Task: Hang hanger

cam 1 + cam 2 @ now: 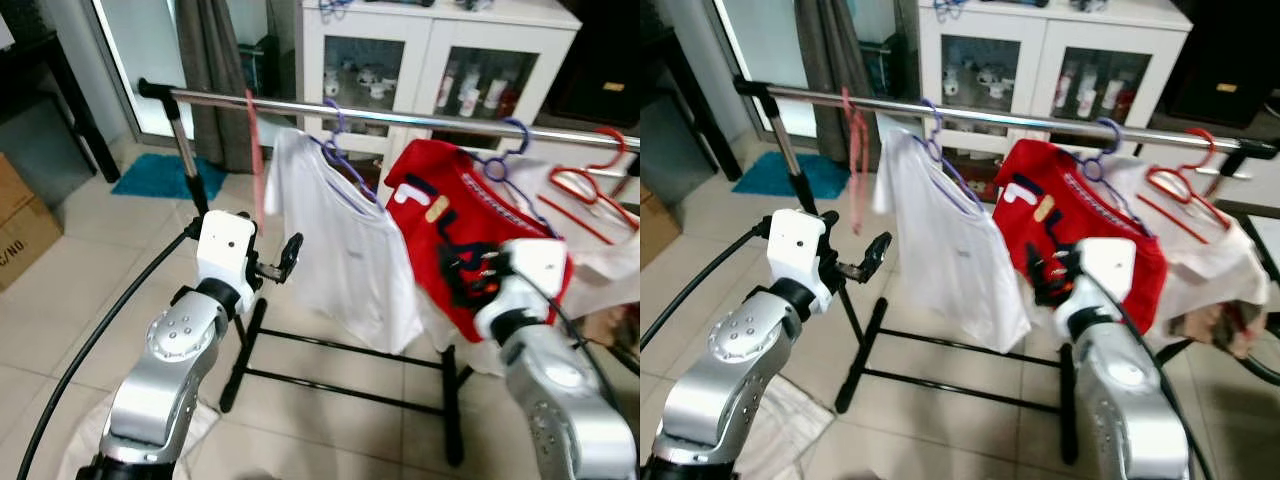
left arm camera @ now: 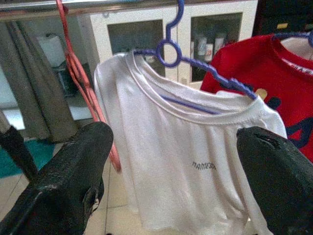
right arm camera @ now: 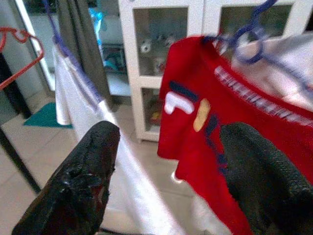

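— Where is the hanger?

— The pink hanger (image 1: 256, 150) hangs on the rail (image 1: 400, 117), just above and ahead of the left gripper (image 1: 285, 262), whose fingers are spread and empty.

— And beyond it?

— A white shirt (image 1: 345, 240) on a purple hanger (image 2: 193, 58), directly before those fingers.

— The other arm?

— The right gripper (image 3: 181, 166), released too, faces the red shirt (image 1: 465, 235).

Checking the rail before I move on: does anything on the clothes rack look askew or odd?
Yes. The red FILA shirt hangs crooked on its purple hanger, sagging to one side. A pale garment at the rail's right end is hung on a red hanger. The white t-shirt hangs tilted too.
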Robot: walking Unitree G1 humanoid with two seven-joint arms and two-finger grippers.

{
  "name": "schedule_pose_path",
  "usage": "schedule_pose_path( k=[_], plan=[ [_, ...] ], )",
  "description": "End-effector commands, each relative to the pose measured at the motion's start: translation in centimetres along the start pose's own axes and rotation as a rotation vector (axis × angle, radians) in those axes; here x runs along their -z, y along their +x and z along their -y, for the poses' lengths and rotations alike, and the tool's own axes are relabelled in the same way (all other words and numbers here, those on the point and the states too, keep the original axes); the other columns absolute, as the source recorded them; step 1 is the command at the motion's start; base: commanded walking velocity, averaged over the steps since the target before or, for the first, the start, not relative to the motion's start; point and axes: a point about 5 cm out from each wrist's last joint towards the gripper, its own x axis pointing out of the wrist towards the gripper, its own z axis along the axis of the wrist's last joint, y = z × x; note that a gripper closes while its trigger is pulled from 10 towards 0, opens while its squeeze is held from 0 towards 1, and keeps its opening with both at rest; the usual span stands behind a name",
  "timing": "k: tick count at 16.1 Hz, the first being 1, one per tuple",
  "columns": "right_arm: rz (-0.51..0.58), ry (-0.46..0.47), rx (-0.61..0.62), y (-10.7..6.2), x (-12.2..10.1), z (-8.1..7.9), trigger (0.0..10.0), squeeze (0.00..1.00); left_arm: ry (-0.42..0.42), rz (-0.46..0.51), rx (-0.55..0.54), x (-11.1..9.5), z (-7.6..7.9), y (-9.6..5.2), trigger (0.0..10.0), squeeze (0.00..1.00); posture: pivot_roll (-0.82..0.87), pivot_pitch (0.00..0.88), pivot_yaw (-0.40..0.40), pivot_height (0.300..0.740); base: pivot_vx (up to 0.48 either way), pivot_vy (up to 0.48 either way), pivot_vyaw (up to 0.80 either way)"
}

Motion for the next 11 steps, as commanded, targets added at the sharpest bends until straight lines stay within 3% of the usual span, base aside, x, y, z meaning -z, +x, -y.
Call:
schedule_pose_path(
  k=[1, 2, 3, 4, 6, 8, 11],
  plan=[
    [0.057, -0.005, 0.001, 0.1, -1.1, -0.2, 10.0, 1.00, -0.004, -0.014, -0.004, 0.4, -0.2, -0.2, 10.0, 0.04, 0.06, 0.022, 0.012, 0.740, 0.000, -0.480, 0.00],
    [0.088, -0.015, -0.009, 0.1, -1.7, -0.3, 10.0, 1.00, -0.032, -0.017, 0.010, 0.5, -0.1, -0.2, 10.0, 0.22, 0.06, 0.021, 0.010, 0.740, 0.000, 0.000, 0.00],
    [0.109, -0.011, -0.028, -0.1, -2.1, -0.5, 10.0, 1.00, -0.040, -0.017, -0.004, 0.5, -0.1, -0.2, 10.0, 0.22, 0.06, 0.022, 0.007, 0.740, 0.000, 0.000, 0.00],
    [0.097, -0.008, -0.036, -0.1, -2.0, -0.7, 10.0, 1.00, -0.020, -0.019, -0.009, 0.5, -0.1, -0.2, 10.0, 0.36, 0.06, 0.022, 0.005, 0.740, 0.000, 0.000, 0.00],
    [0.059, -0.010, -0.051, -0.2, -1.5, -1.1, 10.0, 1.00, 0.018, 0.008, -0.006, 0.1, -0.3, -0.1, 10.0, 0.39, 0.07, 0.027, 0.001, 0.740, 0.000, 0.000, 0.00],
    [0.025, 0.033, -0.048, -0.3, -0.7, -1.5, 10.0, 1.00, -0.003, 0.026, 0.000, -0.1, -0.3, -0.1, 10.0, 0.39, 0.07, 0.031, 0.001, 0.740, 0.259, 0.000, 0.00],
    [0.036, 0.025, -0.031, -0.2, -0.9, -1.1, 10.0, 1.00, -0.008, 0.032, 0.009, -0.3, -0.4, -0.1, 10.0, 0.39, 0.07, 0.036, 0.004, 0.740, 0.309, 0.000, 0.00]
  ],
)
